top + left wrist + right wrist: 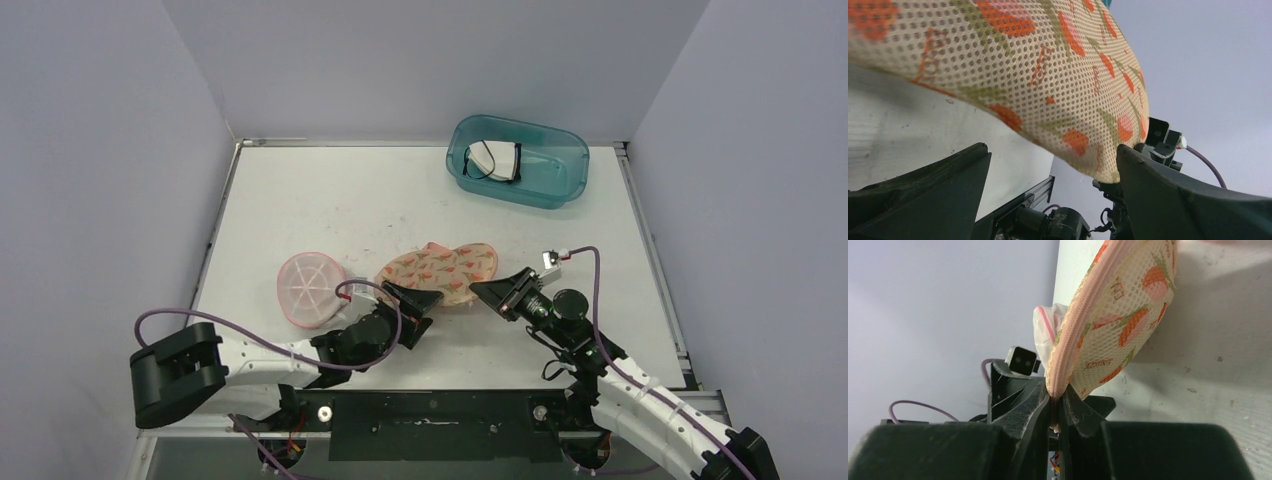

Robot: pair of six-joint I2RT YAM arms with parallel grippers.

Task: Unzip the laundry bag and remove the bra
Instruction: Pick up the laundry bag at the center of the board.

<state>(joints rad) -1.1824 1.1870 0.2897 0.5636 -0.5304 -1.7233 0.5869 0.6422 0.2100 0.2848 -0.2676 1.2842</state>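
The laundry bag, cream mesh printed with orange carrots, lies mid-table, its near edge raised. My right gripper is shut on the bag's pink zipper seam; in the right wrist view the seam runs straight into the closed right gripper. My left gripper is open at the bag's near-left edge. From the left wrist, the laundry bag hangs just above the wide-apart left gripper, touching the right-hand finger. The bra is hidden.
A round pink mesh piece lies left of the bag. A teal bin at the back right holds a white item with black straps. Grey walls enclose the table on three sides.
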